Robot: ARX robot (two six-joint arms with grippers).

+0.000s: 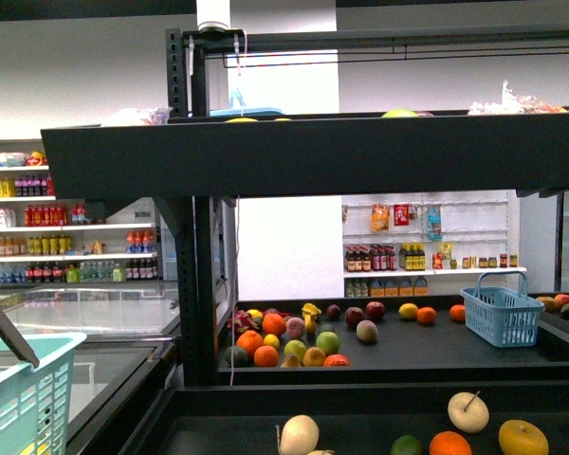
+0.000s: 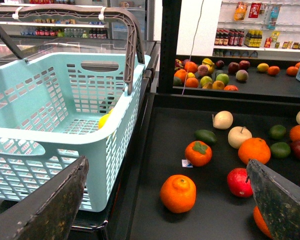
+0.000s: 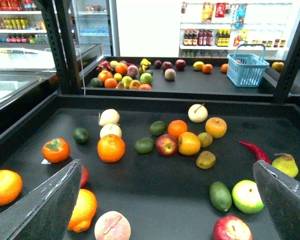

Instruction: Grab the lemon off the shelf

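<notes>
The shelf [image 1: 313, 156] is a black tiered rack; its lower tray [image 3: 155, 192] holds loose fruit. A yellow-orange, elongated fruit [image 3: 83, 210] that looks like the lemon lies on this tray, right beside one finger [image 3: 50, 205] of my right gripper [image 3: 167, 162]. That gripper is open and hovers over bare tray, holding nothing. My left gripper [image 2: 166, 160] is open too, above a bumpy orange [image 2: 178, 193] near the tray's edge. A small yellow fruit [image 2: 104, 120] lies inside the light teal basket [image 2: 65, 135]. Neither gripper shows in the front view.
Oranges, apples, limes, a pear [image 3: 285, 165], a peach [image 3: 112, 226] and a red chilli [image 3: 254, 151] lie scattered on the tray. The rear tray holds a fruit pile [image 1: 284, 336] and a blue basket [image 1: 501, 315]. Glass freezer lids [image 1: 85, 318] lie left of the rack.
</notes>
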